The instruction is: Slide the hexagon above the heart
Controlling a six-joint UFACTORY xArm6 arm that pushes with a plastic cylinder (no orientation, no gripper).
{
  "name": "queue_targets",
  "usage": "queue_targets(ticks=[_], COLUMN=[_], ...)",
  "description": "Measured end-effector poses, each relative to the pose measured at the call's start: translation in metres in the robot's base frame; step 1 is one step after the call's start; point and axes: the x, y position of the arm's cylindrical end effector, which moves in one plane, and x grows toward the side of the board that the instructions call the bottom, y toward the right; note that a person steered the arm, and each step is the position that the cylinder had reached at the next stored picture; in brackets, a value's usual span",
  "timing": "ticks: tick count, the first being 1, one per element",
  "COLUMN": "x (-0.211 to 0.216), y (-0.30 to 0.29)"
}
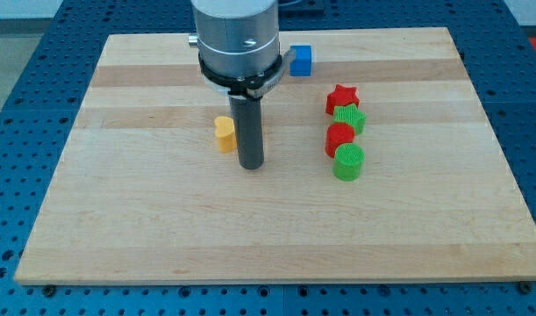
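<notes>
My tip (252, 166) rests on the wooden board (162, 228) near the middle. A small yellow block (225, 133), whose shape I cannot tell for sure, sits just to the tip's upper left, close to the rod. At the view's right, a column of blocks runs top to bottom: a red star (342, 96), a green block with a jagged outline (350, 118), a red block that may be a heart (339, 139), and a green rounded or hexagonal block (348, 162). These are packed close together. The tip is well to their left.
A blue cube (301, 60) sits near the board's top edge, right of the arm's body (237, 39). The arm's body hides part of the board's top middle. A blue perforated table surrounds the board.
</notes>
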Motion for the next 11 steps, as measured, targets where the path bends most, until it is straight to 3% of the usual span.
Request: queue_targets(ticks=[7,10,11], x=[0.009,-0.055,-0.056], y=[0.009,0.022,-0.014])
